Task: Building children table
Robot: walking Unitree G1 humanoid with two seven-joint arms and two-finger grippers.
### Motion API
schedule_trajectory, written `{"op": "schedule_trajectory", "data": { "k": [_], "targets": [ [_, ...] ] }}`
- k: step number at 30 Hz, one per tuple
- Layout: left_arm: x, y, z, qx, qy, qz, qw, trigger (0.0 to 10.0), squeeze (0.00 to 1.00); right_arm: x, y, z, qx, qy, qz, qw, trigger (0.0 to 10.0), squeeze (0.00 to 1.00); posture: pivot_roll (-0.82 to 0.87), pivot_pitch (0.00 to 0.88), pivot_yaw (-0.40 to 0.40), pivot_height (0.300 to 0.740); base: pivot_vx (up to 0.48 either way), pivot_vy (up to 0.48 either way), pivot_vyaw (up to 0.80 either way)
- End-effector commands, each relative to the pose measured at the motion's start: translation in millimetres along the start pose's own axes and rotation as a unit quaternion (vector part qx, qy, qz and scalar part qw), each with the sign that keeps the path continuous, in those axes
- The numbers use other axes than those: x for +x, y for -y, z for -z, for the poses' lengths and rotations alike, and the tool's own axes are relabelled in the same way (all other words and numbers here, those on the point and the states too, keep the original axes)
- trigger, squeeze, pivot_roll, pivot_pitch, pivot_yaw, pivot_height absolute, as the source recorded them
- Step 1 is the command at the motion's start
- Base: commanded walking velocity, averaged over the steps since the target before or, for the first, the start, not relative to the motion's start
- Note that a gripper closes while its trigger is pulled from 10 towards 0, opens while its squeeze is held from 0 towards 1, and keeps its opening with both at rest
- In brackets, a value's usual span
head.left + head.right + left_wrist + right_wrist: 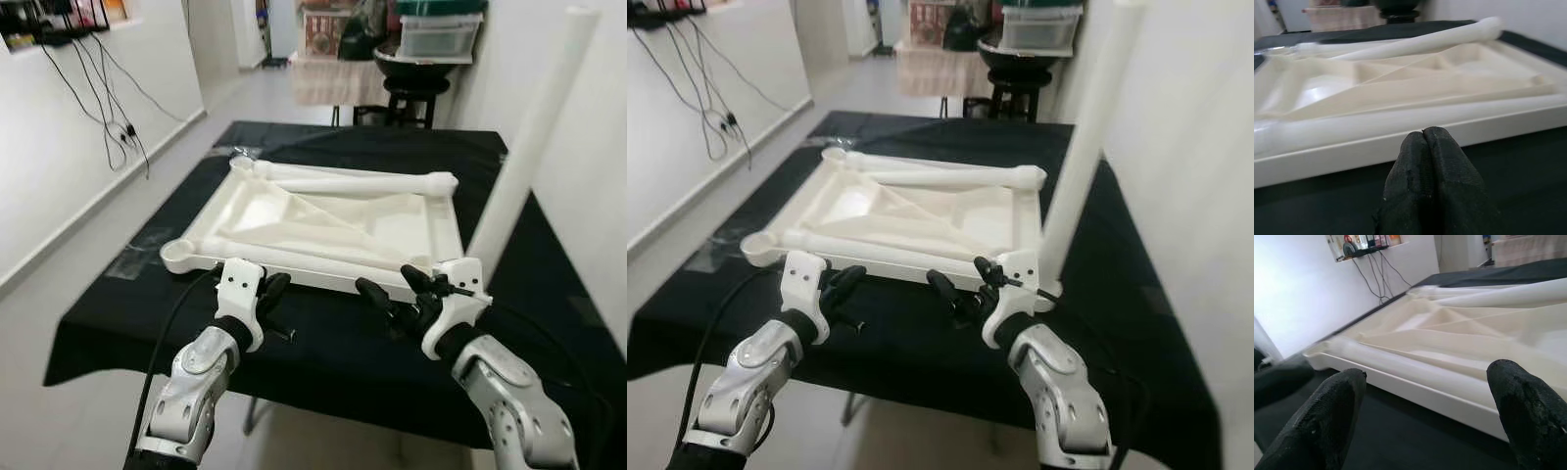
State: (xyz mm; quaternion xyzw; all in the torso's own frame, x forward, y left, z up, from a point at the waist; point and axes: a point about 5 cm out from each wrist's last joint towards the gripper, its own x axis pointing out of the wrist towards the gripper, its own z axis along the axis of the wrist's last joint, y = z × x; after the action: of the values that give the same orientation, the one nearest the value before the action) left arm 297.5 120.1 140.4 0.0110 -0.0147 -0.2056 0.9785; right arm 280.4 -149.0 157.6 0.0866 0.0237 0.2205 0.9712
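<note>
A white plastic tabletop [392,221] lies upside down on the black-clothed table [333,343]. One loose white leg [362,179] rests across its far side. Another white leg [265,252] lies along its near edge. A third leg [534,127] stands upright at the tabletop's near right corner. My left gripper [277,286] is shut on nothing, just in front of the near edge [1400,152], a little above the cloth. My right gripper [390,284] is open with nothing between its fingers, facing the same edge close to the upright leg.
A white wall runs close along the table's right side. Behind the table stand a black stool [416,93] with a dark bowl and a clear storage box [441,34]. Cables [118,127] hang on the left wall above open floor.
</note>
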Motion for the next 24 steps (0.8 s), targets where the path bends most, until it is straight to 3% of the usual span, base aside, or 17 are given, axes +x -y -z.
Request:
{"op": "schedule_trajectory", "data": {
  "k": [1, 16, 17, 24],
  "targets": [
    [0.7, 0.1, 5, 0.012, -0.010, 0.000, 1.000, 10.0, 0.00, 4.1, 2.3, 2, -0.001, 0.006, 0.012, 1.000, 10.0, 0.00, -0.05, 0.015, -0.016, 0.740, 0.000, 0.480, 0.00],
    [2.1, -0.1, 5, 0.010, -0.002, 0.002, 1.000, 10.0, 0.00, 16.8, 7.4, 8, -0.007, -0.004, 0.047, 0.999, 10.0, 0.00, -0.05, 0.001, -0.016, 0.740, 0.000, 0.471, 0.00],
    [1.7, -0.4, 3, 0.006, 0.012, 0.002, 1.000, 10.0, 1.00, 18.4, 10.0, 10, -0.009, -0.009, 0.060, 0.998, 10.0, 0.00, -0.05, 0.001, -0.015, 0.740, 0.000, 0.000, 0.00],
    [1.1, 0.4, 1, 0.001, 0.022, 0.005, 1.000, 10.0, 1.00, 19.7, 16.7, 10, -0.012, -0.009, 0.089, 0.996, 10.0, 0.00, -0.06, 0.005, -0.016, 0.740, 0.000, 0.000, 0.00]
  ]
}}
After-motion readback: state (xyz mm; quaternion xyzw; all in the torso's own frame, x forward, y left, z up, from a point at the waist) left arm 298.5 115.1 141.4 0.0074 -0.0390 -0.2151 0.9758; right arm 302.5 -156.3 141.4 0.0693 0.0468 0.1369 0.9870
